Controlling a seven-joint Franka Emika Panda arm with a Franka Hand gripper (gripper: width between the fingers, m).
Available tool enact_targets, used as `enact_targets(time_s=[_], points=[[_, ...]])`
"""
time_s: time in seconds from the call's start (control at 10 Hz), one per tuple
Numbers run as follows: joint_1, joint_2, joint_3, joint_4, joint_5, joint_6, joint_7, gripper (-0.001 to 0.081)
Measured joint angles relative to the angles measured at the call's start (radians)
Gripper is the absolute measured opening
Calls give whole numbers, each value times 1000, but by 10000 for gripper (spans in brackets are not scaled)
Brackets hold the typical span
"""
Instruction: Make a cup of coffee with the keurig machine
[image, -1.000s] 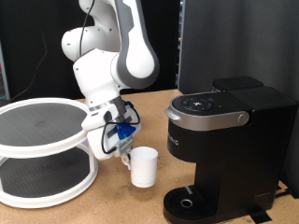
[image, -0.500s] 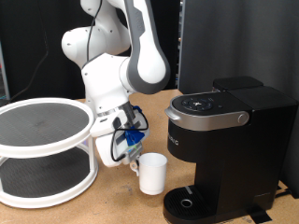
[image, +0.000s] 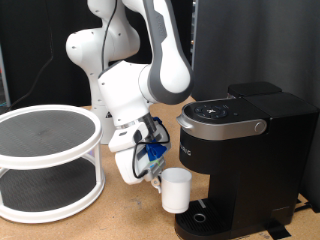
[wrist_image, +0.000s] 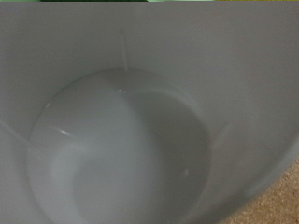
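The cup is off the wooden table and hangs in my gripper, close against the front of the keurig machine, just beside and slightly above its round drip base on the exterior view's left; it is not seated there yet. The machine's lid lies down flat, and I see no pod anywhere, so whether one is loaded I cannot tell. By my judgement the carrying is nearly through, while setting the cup down and the brewing itself are undone. My claw is clenched on the cup near its rim and handle side, and my fingers show just below the blue mount. My wrist camera stares straight into the cup's pale, empty inside, which fills almost the whole frame. My arm is folded low, the forearm slanting down from the white base towards the machine, the wrist bent downward. The two-tier round rack stands well apart at the exterior view's left
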Motion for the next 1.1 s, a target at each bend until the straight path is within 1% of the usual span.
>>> enact_targets(time_s=[0.3,0.6,1.1], points=[[1,24,24,31,1,1,25,70],[1,33,40,55,9,2,37,70],[1,40,58,72,8,6,70,70]])
